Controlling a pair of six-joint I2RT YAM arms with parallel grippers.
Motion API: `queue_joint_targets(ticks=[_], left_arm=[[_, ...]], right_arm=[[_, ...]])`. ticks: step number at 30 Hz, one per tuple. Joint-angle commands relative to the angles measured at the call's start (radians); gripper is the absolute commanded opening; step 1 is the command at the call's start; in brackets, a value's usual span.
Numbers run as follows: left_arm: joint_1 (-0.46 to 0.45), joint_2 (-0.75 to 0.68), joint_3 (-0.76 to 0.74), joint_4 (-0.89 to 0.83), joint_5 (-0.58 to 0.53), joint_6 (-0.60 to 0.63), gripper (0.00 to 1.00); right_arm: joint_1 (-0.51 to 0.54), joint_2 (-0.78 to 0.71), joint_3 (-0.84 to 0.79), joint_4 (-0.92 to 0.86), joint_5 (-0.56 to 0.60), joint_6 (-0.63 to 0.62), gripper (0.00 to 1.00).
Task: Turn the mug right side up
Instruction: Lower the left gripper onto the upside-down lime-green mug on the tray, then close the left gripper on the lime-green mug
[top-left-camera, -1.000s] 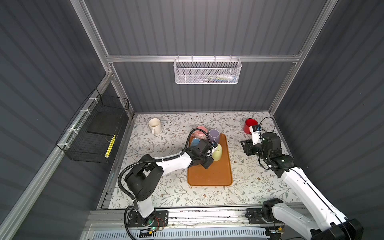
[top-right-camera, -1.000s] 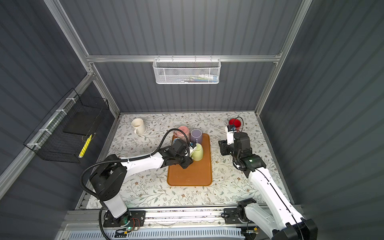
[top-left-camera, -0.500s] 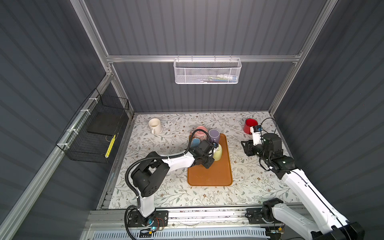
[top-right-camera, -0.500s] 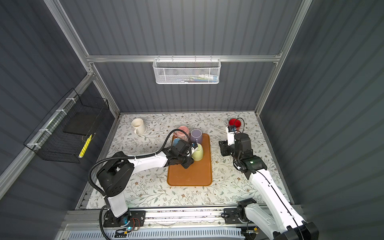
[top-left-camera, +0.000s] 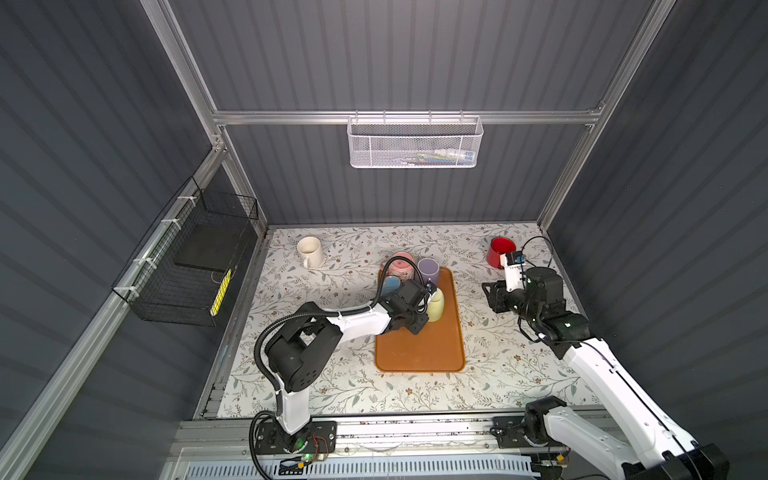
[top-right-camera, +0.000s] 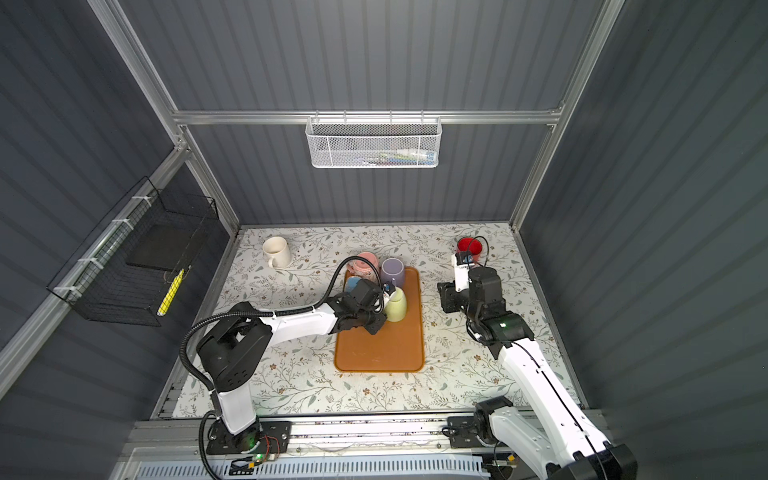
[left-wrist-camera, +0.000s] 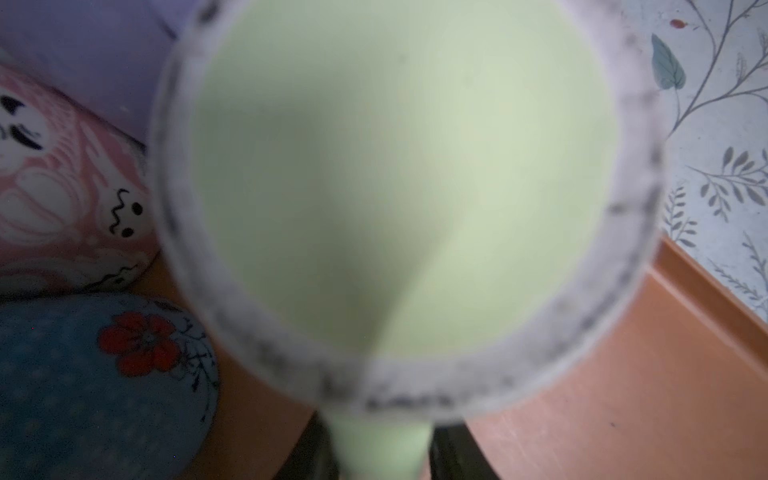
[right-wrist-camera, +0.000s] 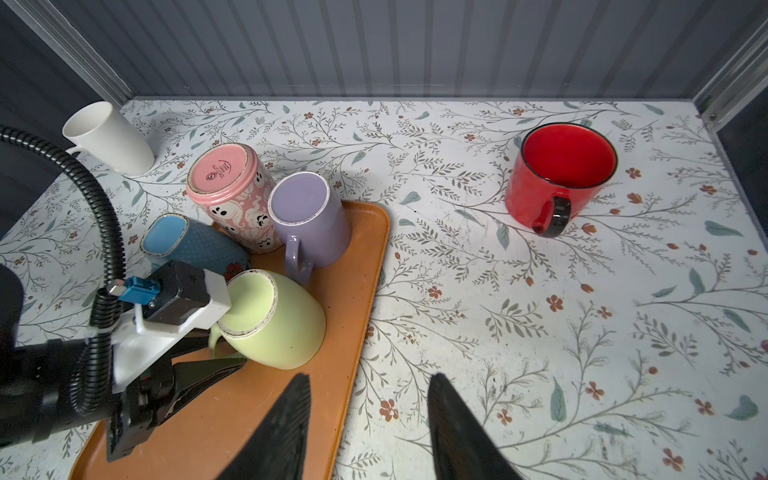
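The pale green mug (top-left-camera: 435, 305) (top-right-camera: 395, 306) is bottom-up on the orange tray (top-left-camera: 419, 353), tipped towards my left gripper in the right wrist view (right-wrist-camera: 278, 324). Its blurred base (left-wrist-camera: 395, 187) fills the left wrist view. My left gripper (left-wrist-camera: 382, 457) (top-left-camera: 422, 311) is closing on the mug's handle, with a dark finger on each side. My right gripper (right-wrist-camera: 370, 415) (top-left-camera: 492, 297) hangs open over the table to the right of the tray, with nothing between its fingers.
Pink (right-wrist-camera: 232, 187), purple (right-wrist-camera: 311, 216) and blue (right-wrist-camera: 191, 245) mugs crowd the tray's far end, right behind the green one. A white mug (top-left-camera: 309, 251) stands at the back left and a red mug (right-wrist-camera: 561, 174) at the back right, both upright on the floral table.
My left gripper's jaws have closed in on the green mug's handle, and the left arm's elbow has swung a little. The right arm has hardly moved.
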Motion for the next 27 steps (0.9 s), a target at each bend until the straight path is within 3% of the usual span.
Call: queue_joint_targets(ticks=[1,17,27], left_arm=[[-0.003,0.017,0.006,0.017,-0.005,-0.005,0.3],[-0.003,0.003,0.0,0.012,-0.012,-0.016,0.13],[-0.002,-0.005,-0.002,0.007,-0.019,-0.022,0.12]], right_arm=[[0.003,-0.01,-0.012,0.001,0.009,0.001,0.48],[0.003,-0.013,-0.017,0.005,0.01,0.009,0.49],[0.003,-0.01,-0.011,0.007,0.012,0.003,0.49]])
